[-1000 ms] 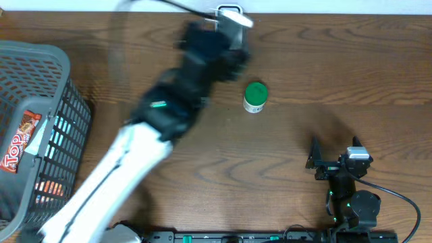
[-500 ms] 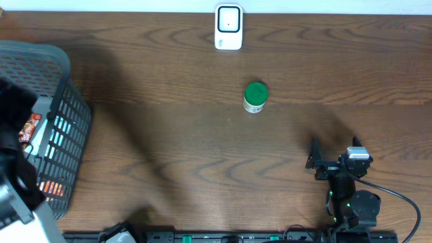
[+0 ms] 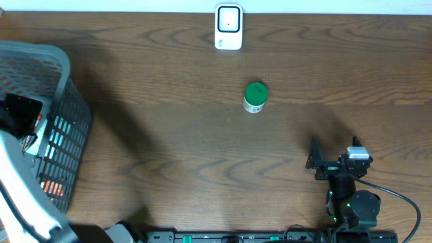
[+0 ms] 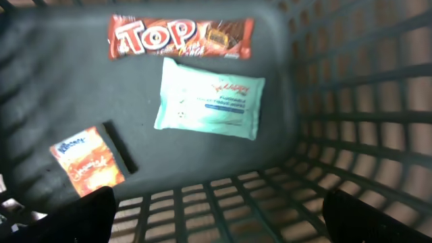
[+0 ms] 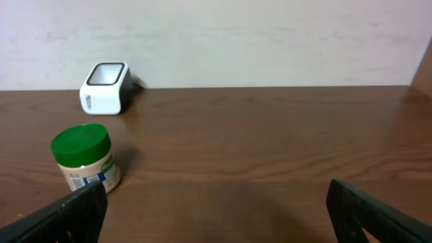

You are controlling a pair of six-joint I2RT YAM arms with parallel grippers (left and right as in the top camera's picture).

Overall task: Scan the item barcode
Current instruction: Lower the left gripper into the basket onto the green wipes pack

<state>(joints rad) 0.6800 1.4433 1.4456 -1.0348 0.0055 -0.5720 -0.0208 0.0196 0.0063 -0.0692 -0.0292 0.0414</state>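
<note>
My left gripper [image 4: 218,216] hangs open over the inside of the grey basket [image 3: 64,81], holding nothing. On the basket floor lie a red Top chocolate bar [image 4: 181,37], a teal packet [image 4: 209,98] and a small orange packet [image 4: 88,160]. In the overhead view the left gripper [image 3: 19,113] sits above the basket's left part. The white barcode scanner [image 3: 229,27] stands at the back centre. My right gripper [image 3: 334,150] rests open and empty near the front right, facing the scanner [image 5: 104,88].
A small jar with a green lid [image 3: 255,97] stands upright on the brown table in front of the scanner, also seen as the jar [image 5: 84,158] in the right wrist view. The basket's mesh wall [image 4: 351,101] rises on the right of the left gripper.
The left arm swung from the scanner at the back centre across to the left and now hangs over the basket. The right arm has not moved.
</note>
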